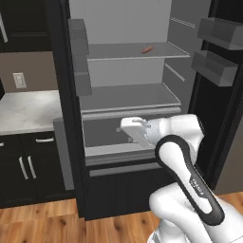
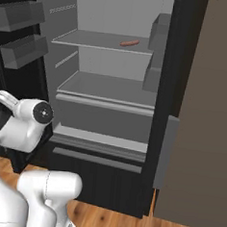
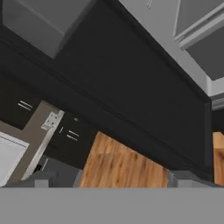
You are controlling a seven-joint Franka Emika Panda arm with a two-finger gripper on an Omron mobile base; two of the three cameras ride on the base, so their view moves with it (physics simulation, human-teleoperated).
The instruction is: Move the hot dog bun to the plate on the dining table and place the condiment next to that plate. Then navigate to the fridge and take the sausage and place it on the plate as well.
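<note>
While pincer (image 3: 112, 181) gapes wide, sausage (image 1: 147, 49) lies mid-shelf, fridge (image 1: 128, 28) open.

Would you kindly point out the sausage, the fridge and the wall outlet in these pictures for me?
sausage (image 1: 147, 49): left base view, middle of its reddish length on the upper shelf.
fridge (image 2: 105, 88): right base view, bare surface of the middle shelf.
wall outlet (image 1: 19, 80): left base view, centre of the pale plate above the counter.
</note>
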